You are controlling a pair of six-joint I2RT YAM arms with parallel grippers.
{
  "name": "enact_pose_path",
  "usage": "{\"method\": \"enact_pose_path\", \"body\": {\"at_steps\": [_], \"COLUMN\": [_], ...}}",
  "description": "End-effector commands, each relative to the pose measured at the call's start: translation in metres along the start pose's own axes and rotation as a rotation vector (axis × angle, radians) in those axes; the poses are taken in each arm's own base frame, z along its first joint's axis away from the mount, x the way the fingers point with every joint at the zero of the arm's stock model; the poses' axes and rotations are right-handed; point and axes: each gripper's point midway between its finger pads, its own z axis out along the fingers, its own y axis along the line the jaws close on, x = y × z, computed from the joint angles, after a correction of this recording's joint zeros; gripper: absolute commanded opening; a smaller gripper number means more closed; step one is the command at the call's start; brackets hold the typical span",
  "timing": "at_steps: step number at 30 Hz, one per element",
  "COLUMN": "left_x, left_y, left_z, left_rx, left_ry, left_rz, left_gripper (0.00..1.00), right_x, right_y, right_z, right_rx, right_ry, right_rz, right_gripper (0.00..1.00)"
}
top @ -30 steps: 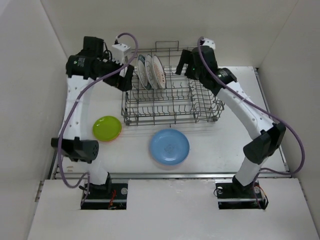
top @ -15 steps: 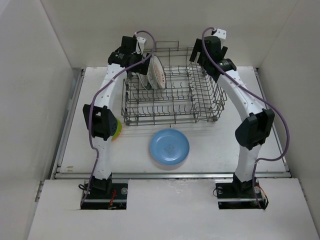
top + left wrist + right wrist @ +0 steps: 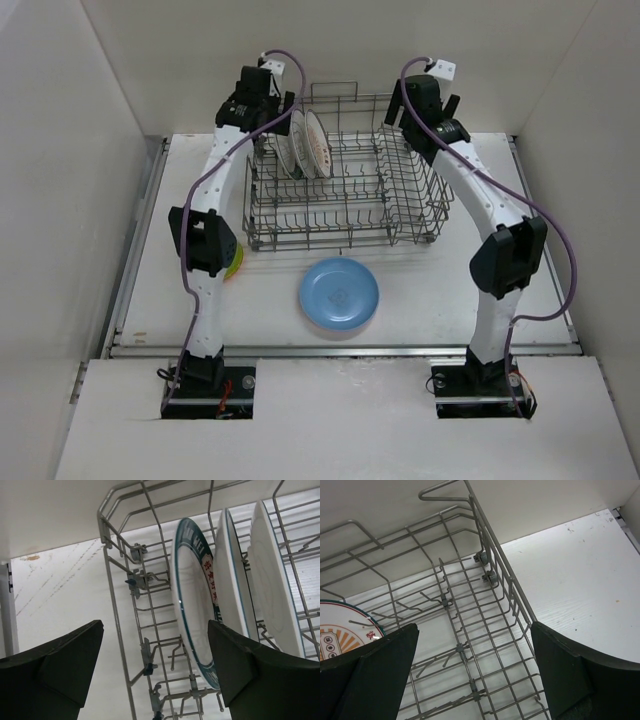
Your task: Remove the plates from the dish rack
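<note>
The grey wire dish rack stands at the back of the table. Three white plates stand upright in its left end. In the left wrist view the nearest has a teal rim, with two more behind it. My left gripper is open and empty above the rack's back left corner, beside the teal-rimmed plate. My right gripper is open and empty over the rack's back right part. An orange-patterned plate shows at the right wrist view's left edge. A light blue plate lies in front of the rack.
A lime-green plate lies left of the rack's front, mostly hidden behind my left arm's elbow. White walls close in the back and both sides. The rack's tall wire sides and upright tines stand under both grippers.
My left arm has swung from the left side of the rack to its back left corner. My right arm has come down a little and moved back over the rack's right end. Both grippers stay open.
</note>
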Motion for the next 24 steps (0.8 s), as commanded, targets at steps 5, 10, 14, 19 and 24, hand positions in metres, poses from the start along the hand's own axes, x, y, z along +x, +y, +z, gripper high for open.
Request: {"method": "enact_pose_path", "body": {"at_steps": [5,10,14,19,24], "left_x": [0.009,0.039,0.05,0.05,-0.001], "left_y": [-0.011,-0.036,-0.032,-0.024,-0.001], "left_z": [0.009,0.022,0.033,0.02,-0.015], "left_rx": [0.123,0.195,0.139,0.105,-0.007], "left_ry": [0.022,0.096,0.118,0.147,0.03], "left_rz": [-0.042,-0.016,0.004,0.01,0.002], "left_gripper": [0.73,0.71,0.52,0.06,0.0], "right_x": [-0.027,-0.03,-0.023,-0.009,-0.009], "right_y": [-0.003,-0.015,-0.018,-0.026,-0.03], "right_z": [-0.022,-0.029,-0.031,-0.036,-0.04], "right_rx": [-0.018,0.015,0.01,0.036,0.045], "right_ry": [-0.064,-0.081,-0.063,-0.044,-0.05], "right_rz": [0.033,0.029,0.018,-0.006,-0.004], "right_gripper": [1.0,1.0,1.0,1.0,1.0]}}
